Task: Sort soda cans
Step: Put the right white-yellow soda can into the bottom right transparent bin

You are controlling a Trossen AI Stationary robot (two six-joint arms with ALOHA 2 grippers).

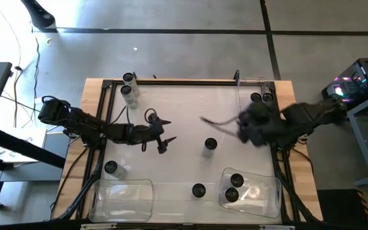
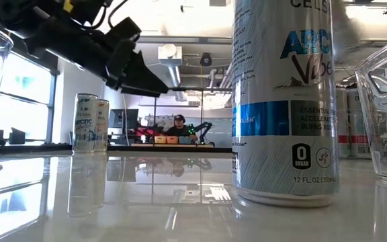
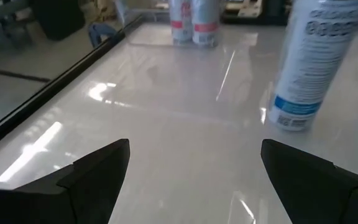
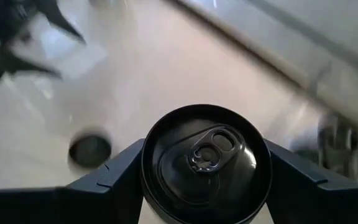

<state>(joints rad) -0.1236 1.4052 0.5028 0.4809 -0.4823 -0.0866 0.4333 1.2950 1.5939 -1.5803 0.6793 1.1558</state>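
Observation:
My right gripper [image 1: 245,128] is up over the table's far right part, shut on a soda can whose dark top [image 4: 207,163] fills the right wrist view. My left gripper [image 1: 161,137] stands open low over the table's middle left, pointing toward an upright can [image 1: 210,145] that stands ahead of its fingers [image 3: 316,62]. Other cans stand upright on their bases: two at the far left [image 1: 128,85], one at the near left [image 1: 110,168], one at the near middle [image 1: 199,190]. My right gripper pinches the can between its two fingers, one on each side of the wall just under the top rim [image 4: 148,169]. The can's top faces the wrist camera. The can is lifted clear, with the table well below it.
A clear bin at the near right [image 1: 270,201] holds two cans. Another clear bin [image 1: 121,199] sits at the near left. A third bin at the far right [image 1: 240,86] holds two cans [image 1: 260,98]. A black frame edges the table.

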